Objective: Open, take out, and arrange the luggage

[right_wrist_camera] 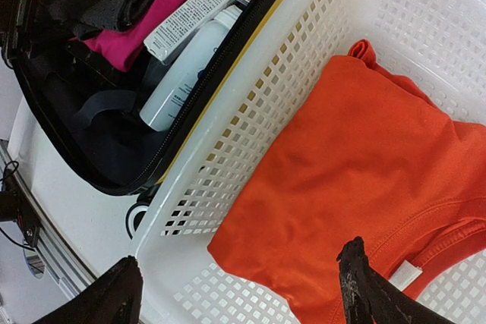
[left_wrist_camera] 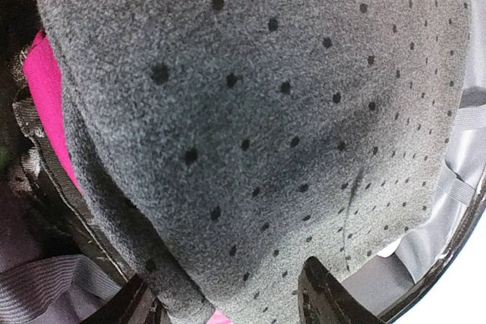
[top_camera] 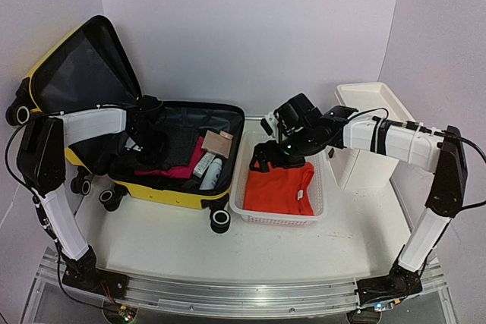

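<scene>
Left gripper [left_wrist_camera: 231, 301], part-open astride grey dotted cloth [left_wrist_camera: 250, 111], grip unclear, sits inside the open luggage [top_camera: 163, 191]. Its long axis runs near to far, wheels [top_camera: 220, 220] nearest, lid [top_camera: 83, 66] raised leftward. Right gripper [right_wrist_camera: 243, 294] gapes empty over an orange shirt [right_wrist_camera: 357, 165].

Your left end effector [left_wrist_camera: 228, 305] reaches down, jaws apart, grip unclear; your right end effector [right_wrist_camera: 239, 294] hangs wide open.

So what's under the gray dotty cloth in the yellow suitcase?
A pink garment peeks out from beneath the gray cloth inside the suitcase. Whatever else lies under it is covered, so I can't tell.
</scene>
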Motion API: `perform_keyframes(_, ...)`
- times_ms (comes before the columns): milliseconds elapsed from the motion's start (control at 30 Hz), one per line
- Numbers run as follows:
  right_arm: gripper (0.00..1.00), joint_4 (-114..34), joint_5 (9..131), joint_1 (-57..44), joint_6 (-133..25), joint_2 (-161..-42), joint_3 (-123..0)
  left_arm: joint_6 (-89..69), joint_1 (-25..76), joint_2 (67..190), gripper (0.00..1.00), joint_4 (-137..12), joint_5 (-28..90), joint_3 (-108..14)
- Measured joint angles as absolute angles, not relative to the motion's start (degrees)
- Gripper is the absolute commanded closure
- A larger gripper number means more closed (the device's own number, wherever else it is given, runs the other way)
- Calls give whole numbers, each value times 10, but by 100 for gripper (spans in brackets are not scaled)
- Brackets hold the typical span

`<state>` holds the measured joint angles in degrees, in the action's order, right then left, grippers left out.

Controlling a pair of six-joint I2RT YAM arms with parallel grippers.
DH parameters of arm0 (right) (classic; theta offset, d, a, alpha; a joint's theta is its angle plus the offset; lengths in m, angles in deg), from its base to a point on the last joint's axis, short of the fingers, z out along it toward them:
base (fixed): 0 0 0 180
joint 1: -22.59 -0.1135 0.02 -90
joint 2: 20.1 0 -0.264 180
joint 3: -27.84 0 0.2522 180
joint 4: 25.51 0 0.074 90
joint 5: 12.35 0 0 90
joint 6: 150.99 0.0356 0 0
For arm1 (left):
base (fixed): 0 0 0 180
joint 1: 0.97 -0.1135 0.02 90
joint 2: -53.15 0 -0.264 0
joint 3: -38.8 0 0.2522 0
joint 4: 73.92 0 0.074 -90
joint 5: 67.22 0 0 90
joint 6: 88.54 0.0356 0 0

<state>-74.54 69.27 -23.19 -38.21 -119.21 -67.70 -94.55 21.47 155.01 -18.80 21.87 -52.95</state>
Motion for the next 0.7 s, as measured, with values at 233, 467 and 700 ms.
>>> perform_keyframes(233,6,-745,691,-232,-374,-1206,-691,-946,214,1555,58,-193,232,-530)
perform_keyframes(467,6,-730,672,-232,-414,-1254,-742,-937,211,1556,95,-197,244,-529)
perform_keyframes(700,16,-693,579,-232,-631,-1325,-821,-925,206,1555,100,-202,254,-528)
